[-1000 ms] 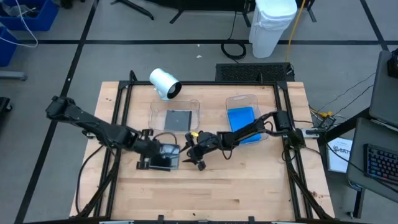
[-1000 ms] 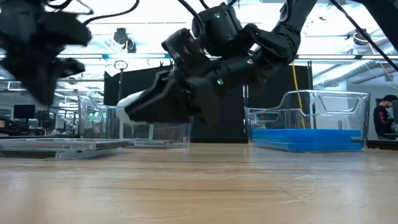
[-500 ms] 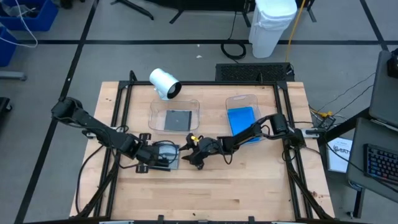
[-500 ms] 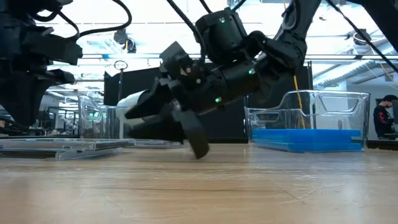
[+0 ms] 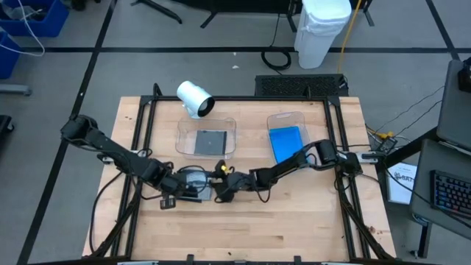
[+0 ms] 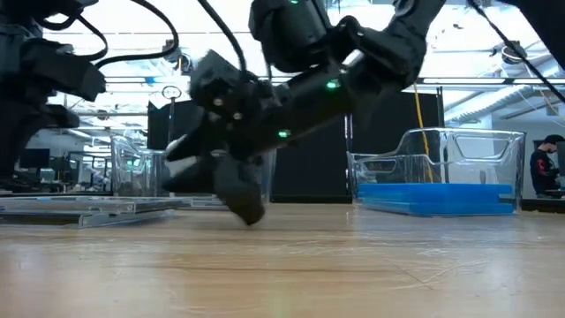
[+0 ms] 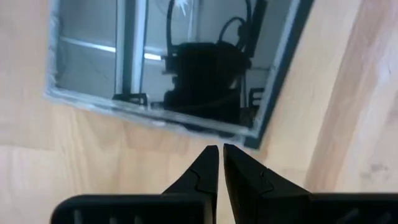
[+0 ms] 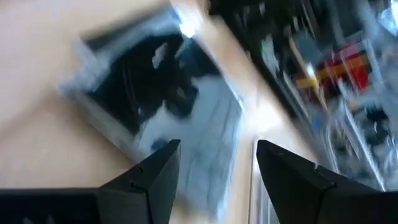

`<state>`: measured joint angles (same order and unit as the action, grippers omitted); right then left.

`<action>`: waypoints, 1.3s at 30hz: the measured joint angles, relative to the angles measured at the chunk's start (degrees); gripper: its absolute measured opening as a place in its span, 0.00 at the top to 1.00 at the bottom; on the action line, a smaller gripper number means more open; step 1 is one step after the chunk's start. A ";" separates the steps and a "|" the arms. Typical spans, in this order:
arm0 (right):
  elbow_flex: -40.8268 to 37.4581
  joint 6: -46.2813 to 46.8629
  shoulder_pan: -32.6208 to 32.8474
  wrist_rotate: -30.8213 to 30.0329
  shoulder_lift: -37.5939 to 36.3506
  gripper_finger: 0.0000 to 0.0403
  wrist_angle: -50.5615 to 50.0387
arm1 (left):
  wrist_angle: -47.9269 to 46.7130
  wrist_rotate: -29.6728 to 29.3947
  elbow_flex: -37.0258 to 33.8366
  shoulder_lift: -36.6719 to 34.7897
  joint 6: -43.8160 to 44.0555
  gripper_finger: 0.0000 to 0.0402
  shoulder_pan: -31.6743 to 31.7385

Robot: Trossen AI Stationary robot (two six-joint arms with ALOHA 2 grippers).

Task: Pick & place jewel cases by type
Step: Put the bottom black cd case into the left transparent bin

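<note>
flat glossy dark clear jewel cases lie on pale wood surface (image 5: 294, 221). left claw (image 7: 219, 163) closed, empty, over their edge. right claw (image 5: 218, 193) open beside them.

Glossy clear-plastic jewel cases (image 7: 168, 68) on smooth pale wooden table (image 5: 294, 221).

No legible text or labels

Two grey jewel cases lie stacked on the table. A third grey jewel case (image 5: 210, 141) lies flat in one tray. Blue jewel cases (image 5: 286, 143) lie stacked in another.
</note>
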<state>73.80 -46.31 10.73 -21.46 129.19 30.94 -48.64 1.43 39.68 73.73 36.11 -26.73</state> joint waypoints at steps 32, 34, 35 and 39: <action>-0.15 34.29 -1.45 18.63 -2.55 1.00 -7.26 | 6.96 -2.98 -9.50 0.04 9.98 0.92 -2.18; -0.15 35.08 -1.84 18.72 -2.45 1.00 -7.29 | 8.49 -3.15 -9.74 0.02 8.15 0.92 -2.18; -0.15 35.24 -2.02 18.71 -2.45 1.00 -7.11 | 8.43 -3.13 -9.92 0.02 8.38 0.92 -2.18; -0.17 35.26 -2.09 18.68 -2.37 1.00 -5.66 | 6.95 -1.65 -10.99 -0.04 12.45 0.90 -2.04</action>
<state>73.63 -11.05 8.64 -2.79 126.82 25.29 -41.69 -0.22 28.69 73.69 48.56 -28.77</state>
